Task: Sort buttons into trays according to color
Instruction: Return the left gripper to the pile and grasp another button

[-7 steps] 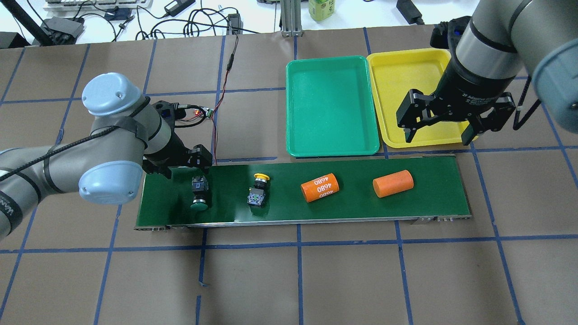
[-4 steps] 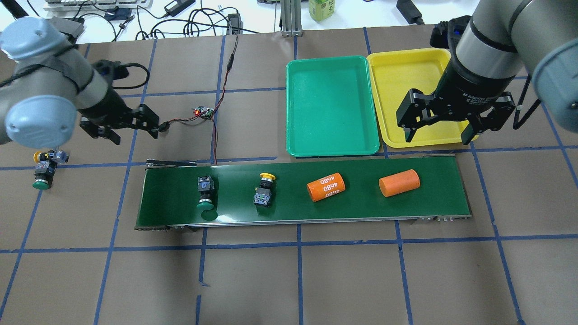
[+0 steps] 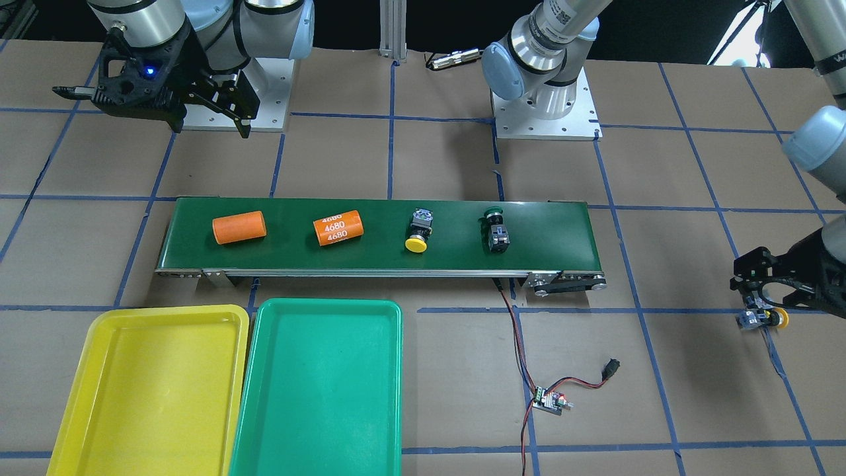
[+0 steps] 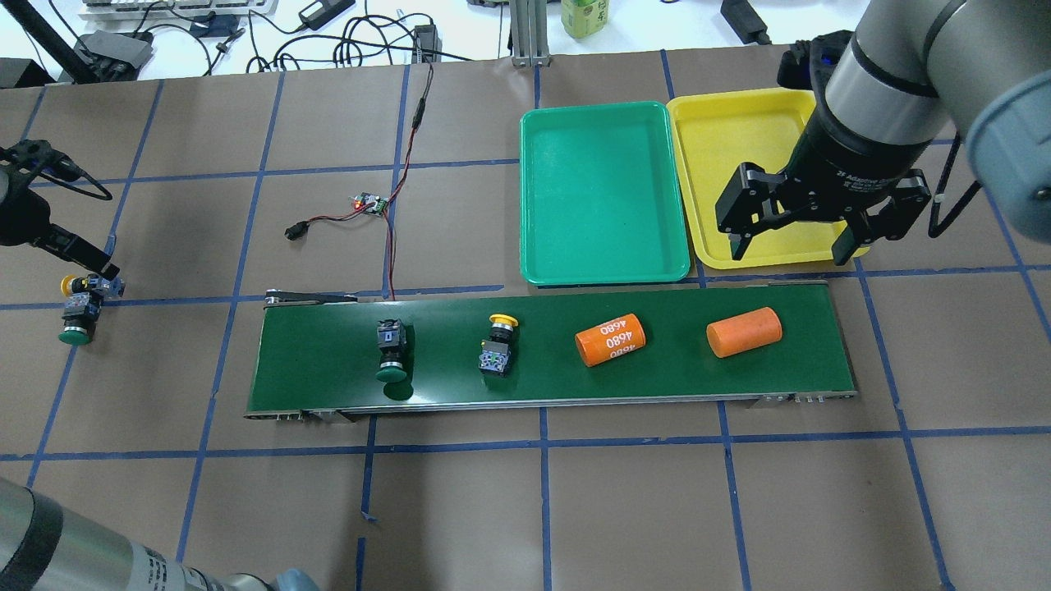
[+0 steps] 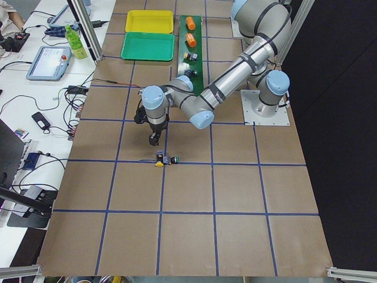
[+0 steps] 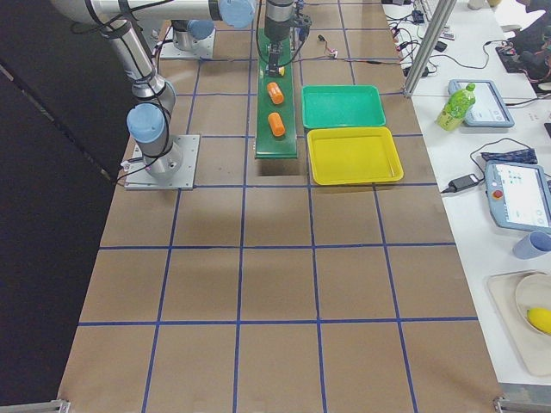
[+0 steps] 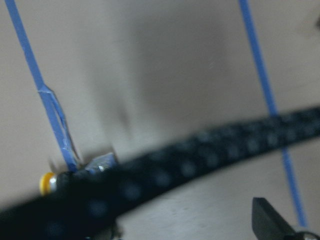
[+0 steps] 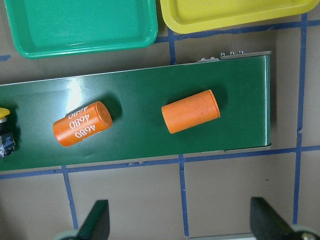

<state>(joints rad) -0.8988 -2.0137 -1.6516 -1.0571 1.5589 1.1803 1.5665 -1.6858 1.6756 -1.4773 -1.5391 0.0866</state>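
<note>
On the belt (image 4: 328,361) lie a green button (image 4: 391,355) and, at its 3 o'clock, a yellow button (image 4: 498,342). Two more buttons (image 4: 75,307) lie together on the table (image 4: 575,509) at the belt's 9 o'clock, the left gripper (image 3: 753,285) close above, jaws apart. The right gripper (image 4: 791,248), jaws wide, hovers high over the belt's right end; the green tray (image 4: 605,105) sits at the yellow tray's 9 o'clock.

2 buttons (image 4: 392,351) & 2 cyls (image 4: 610,341) on belt (image 4: 312,361), trays (image 4: 603,193) beyond; 2 more buttons (image 4: 80,305) off-belt, left.
</note>
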